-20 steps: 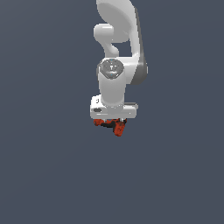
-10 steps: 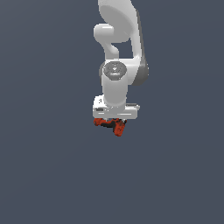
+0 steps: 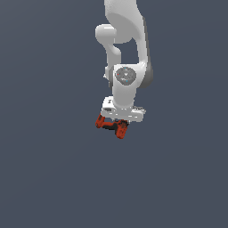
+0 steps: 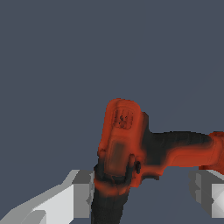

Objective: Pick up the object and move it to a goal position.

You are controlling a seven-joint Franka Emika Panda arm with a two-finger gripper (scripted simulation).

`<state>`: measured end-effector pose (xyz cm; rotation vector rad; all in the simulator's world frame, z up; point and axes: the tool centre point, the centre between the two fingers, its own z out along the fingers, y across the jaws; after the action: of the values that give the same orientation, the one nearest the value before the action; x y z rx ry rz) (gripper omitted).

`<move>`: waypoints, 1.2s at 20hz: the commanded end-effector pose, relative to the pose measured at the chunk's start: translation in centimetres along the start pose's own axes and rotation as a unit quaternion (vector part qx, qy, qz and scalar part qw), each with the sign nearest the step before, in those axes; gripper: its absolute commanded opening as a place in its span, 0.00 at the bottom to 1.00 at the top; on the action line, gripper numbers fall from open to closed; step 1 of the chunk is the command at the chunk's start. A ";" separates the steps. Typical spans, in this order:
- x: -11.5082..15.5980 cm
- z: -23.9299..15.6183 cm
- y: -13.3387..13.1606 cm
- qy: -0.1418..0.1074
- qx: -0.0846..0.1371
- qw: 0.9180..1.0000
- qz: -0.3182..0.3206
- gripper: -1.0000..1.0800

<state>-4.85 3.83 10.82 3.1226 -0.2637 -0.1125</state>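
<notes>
The gripper (image 3: 116,121) has its fingers open around the red drill (image 3: 111,126) and has shifted and tilted in the last second, but the carrying has not begun.

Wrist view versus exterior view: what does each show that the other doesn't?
Only the wrist view shows the drill up close: its L shape, black parts, and the grey fingertips flanking it with a gap visible only on the right. Only the exterior view shows the white arm above the gripper. Both show the drill at the gripper against a plain grey background; neither shows a goal marker.
</notes>
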 end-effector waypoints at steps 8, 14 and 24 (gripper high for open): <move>-4.3 3.8 -1.8 -0.002 -0.014 0.997 0.077 0.81; -6.1 5.1 -2.4 -0.001 -0.019 0.994 0.107 0.81; -7.0 5.7 -2.6 -0.001 -0.021 0.993 0.120 0.81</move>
<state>-11.69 7.59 5.59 3.0198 -0.6225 -0.1185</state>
